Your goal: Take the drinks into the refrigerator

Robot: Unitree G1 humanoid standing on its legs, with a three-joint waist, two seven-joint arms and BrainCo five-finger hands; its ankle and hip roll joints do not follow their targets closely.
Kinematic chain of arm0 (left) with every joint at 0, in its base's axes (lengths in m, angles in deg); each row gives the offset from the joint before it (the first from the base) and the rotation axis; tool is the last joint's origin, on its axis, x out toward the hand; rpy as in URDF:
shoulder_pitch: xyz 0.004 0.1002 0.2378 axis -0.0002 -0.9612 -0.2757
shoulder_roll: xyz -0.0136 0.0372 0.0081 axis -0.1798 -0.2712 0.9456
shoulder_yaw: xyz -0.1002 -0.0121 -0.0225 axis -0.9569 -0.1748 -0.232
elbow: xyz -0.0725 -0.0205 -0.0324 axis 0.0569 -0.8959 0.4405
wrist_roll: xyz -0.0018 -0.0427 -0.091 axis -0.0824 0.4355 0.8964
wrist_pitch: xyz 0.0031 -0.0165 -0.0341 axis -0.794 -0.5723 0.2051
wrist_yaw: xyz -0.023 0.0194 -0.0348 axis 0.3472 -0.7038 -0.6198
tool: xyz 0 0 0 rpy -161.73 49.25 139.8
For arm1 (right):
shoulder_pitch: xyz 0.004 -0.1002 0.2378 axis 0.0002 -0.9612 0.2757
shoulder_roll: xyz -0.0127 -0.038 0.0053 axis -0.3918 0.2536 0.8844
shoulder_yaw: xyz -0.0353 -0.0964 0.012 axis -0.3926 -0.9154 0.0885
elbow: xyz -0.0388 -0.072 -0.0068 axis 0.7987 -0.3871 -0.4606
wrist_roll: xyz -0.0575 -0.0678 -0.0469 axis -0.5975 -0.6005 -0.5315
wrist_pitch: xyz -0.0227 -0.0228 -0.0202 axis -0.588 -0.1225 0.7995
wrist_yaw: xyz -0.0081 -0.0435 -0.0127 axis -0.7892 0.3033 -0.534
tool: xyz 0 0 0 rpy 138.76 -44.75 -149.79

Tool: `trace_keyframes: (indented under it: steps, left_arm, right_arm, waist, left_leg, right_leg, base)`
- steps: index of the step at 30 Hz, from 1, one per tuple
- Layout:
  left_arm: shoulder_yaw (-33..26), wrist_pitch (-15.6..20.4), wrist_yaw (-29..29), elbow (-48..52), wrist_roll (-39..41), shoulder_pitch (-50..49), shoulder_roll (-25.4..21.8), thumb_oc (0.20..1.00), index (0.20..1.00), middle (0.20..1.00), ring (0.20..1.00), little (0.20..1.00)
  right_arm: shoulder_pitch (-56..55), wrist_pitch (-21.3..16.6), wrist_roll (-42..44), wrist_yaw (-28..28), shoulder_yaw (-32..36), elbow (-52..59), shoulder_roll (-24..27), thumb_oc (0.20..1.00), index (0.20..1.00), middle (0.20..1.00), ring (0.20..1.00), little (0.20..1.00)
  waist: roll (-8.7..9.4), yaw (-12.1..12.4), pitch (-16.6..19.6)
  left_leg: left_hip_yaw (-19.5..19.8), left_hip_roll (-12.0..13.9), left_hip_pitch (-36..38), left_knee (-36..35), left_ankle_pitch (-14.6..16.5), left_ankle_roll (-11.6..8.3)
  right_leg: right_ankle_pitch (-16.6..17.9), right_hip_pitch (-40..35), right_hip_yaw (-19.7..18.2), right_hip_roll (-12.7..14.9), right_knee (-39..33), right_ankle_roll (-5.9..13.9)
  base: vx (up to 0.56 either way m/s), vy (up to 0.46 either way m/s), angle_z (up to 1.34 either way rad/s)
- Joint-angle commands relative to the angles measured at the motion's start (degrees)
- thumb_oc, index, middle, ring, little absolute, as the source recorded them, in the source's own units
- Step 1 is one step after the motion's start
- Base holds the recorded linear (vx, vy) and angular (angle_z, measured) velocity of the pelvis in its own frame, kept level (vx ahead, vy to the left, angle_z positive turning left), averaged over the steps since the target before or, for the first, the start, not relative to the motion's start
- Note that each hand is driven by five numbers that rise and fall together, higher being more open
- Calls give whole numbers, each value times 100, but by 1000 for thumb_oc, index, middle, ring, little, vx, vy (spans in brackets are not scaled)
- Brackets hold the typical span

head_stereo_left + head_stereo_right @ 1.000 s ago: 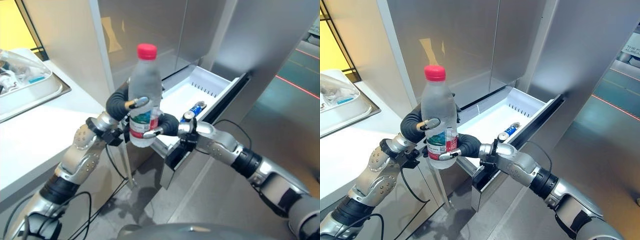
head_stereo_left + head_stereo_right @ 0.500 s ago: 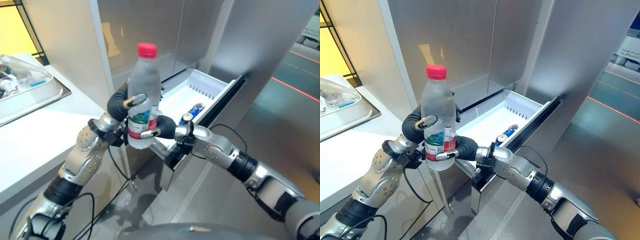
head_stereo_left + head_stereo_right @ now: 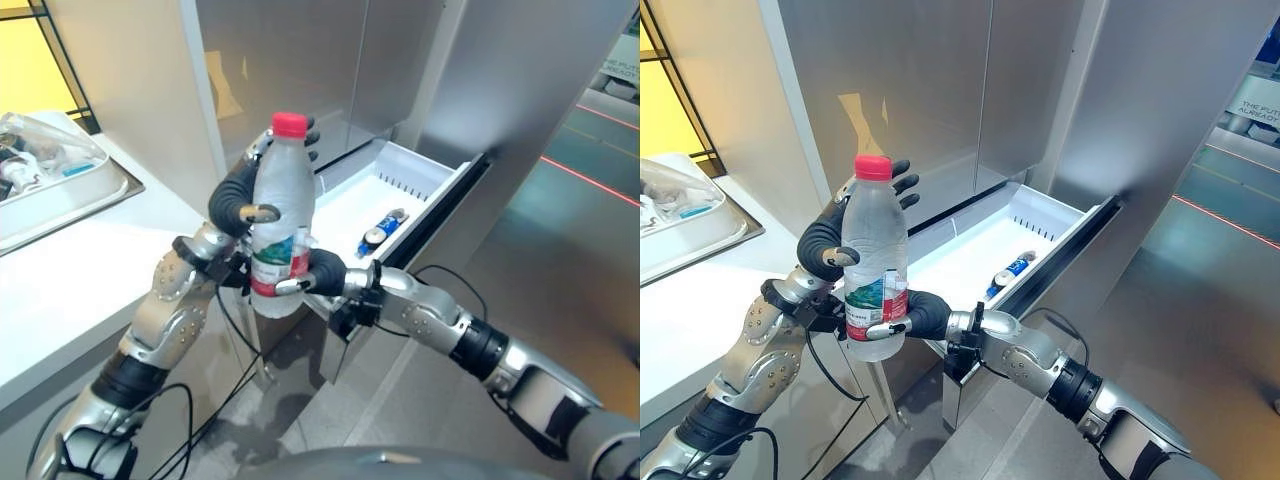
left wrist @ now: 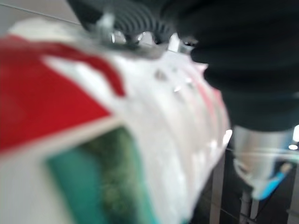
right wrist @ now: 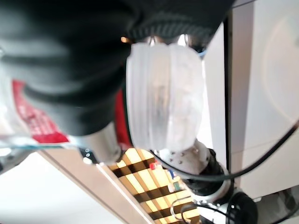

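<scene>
Clear bottle (image 3: 874, 255), one; drawer can (image 3: 1006, 271), one

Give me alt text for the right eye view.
The right hand grips an upright water bottle low down while the left hand opens behind it. Beyond, the open refrigerator drawer holds a small can.

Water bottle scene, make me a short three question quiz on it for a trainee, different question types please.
1. True or false: the water bottle is lying in the drawer.
2. Which hand is curled round the bottle's lower part? A) left hand B) right hand
3. Fill in: the bottle's cap is ___ in colour.

Key: 1 false, it is held upright in front of the open drawer, where a small blue can lies. 2 B. 3 red.
</scene>
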State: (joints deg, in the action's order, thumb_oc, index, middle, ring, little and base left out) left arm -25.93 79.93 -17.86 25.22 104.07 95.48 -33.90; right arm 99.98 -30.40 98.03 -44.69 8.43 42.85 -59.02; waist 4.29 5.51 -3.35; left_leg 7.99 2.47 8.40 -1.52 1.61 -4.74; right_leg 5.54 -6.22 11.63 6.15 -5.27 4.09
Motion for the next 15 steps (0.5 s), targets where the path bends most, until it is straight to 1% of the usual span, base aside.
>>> trace_keyframes:
  steps: [1, 5, 6, 9, 10, 15]
  left_arm:
    - [-298, 208, 42, -221, -117, 366, -34, 1000, 1000, 1000, 1000, 1000]
    - [-464, 224, 31, -216, -97, 219, -84, 1000, 1000, 1000, 1000, 1000]
    - [-549, 251, 39, -227, -122, 139, -105, 1000, 1000, 1000, 1000, 1000]
    - [-615, 264, 46, -229, -117, 68, -102, 1000, 1000, 1000, 1000, 1000]
    - [-765, 290, 45, -219, -138, -70, -101, 1000, 1000, 1000, 1000, 1000]
    - [-1284, 368, 77, -152, -143, -559, 23, 1000, 1000, 1000, 1000, 1000]
  right_arm:
    - [378, -610, 541, 38, 723, 729, -224, 200, 200, 200, 200, 200]
    - [303, -681, 586, 22, 909, 824, -153, 200, 200, 200, 200, 200]
    - [288, -763, 562, -17, 1047, 812, -62, 200, 200, 200, 200, 200]
    - [283, -807, 554, -20, 1167, 899, 53, 200, 200, 200, 200, 200]
    - [228, -933, 526, -58, 1408, 980, 257, 200, 200, 200, 200, 200]
    - [-39, -1267, 483, -198, 2344, 1191, 885, 200, 200, 200, 200, 200]
  waist:
    - [-18, -106, -87]
    - [-18, -116, -89]
    - [-14, -118, -97]
    - [-13, -125, -95]
    - [-10, -130, -99]
    - [1, -157, -88]
  left_leg:
    - [405, -420, -115, -136, 91, 538]
    - [395, -417, -108, -134, 99, 537]
    - [388, -417, -111, -133, 100, 538]
    - [376, -412, -114, -130, 103, 534]
    - [383, -412, -111, -135, 101, 534]
    - [376, -406, -110, -158, 102, 538]
  right_leg:
    - [-725, -496, 383, -227, 251, -155]
    - [-729, -485, 375, -232, 261, -154]
    - [-728, -477, 372, -235, 264, -149]
    - [-726, -473, 372, -233, 269, -146]
    - [-727, -467, 374, -238, 268, -142]
    - [-738, -470, 374, -248, 252, -129]
  base:
    - [0, 0, 0]
    - [0, 0, 0]
    - [0, 0, 0]
    - [0, 0, 0]
    - [0, 0, 0]
    - [6, 0, 0]
